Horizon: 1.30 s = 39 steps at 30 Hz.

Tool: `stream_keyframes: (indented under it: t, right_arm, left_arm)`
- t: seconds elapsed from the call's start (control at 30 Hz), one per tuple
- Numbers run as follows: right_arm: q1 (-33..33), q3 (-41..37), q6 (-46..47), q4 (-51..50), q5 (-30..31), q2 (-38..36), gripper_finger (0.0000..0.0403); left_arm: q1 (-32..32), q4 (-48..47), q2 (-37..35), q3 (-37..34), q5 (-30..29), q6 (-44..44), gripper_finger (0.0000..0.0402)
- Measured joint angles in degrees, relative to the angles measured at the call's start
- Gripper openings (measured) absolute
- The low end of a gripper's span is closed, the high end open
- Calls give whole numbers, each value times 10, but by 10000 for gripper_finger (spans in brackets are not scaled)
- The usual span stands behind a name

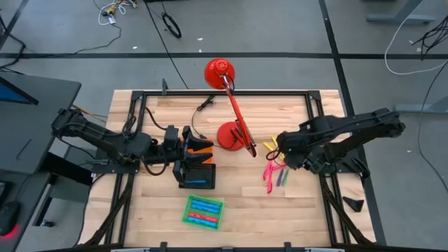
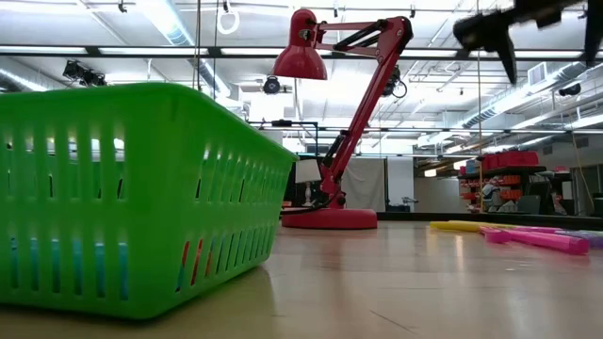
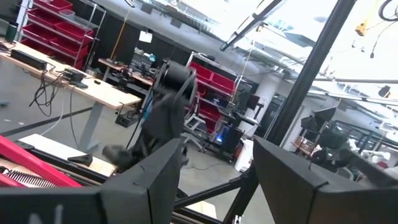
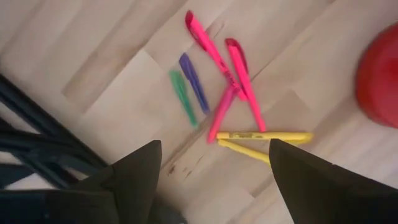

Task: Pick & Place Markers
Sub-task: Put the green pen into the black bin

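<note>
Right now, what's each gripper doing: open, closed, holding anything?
Left gripper: open, empty, over the black tray.
Right gripper: open, empty, above the loose markers.

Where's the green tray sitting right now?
From above, the green tray sits near the table's front edge, left of centre, just below the black tray by the left end effector. It holds blue and red markers.

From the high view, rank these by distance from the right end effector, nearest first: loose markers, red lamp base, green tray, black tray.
1. Loose markers, just below the right end effector.
2. Red lamp base, toward table centre.
3. Black tray, under the left end effector.
4. Green tray, near the front edge.
</note>
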Motion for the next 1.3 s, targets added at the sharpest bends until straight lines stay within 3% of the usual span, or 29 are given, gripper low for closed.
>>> stream_keyframes:
  t: [0.57,0.8,1.3]
  right_arm:
    - [0,-270,-2,207,-6,-9,300]
    - [3,-330,13,277,-49,-9,300]
    - [33,-396,19,387,-56,-9,300]
  left_arm:
    - [0,1,0,0,1,0,208]
    - [0,1,0,0,1,-5,208]
    - [0,1,0,0,1,-5,208]
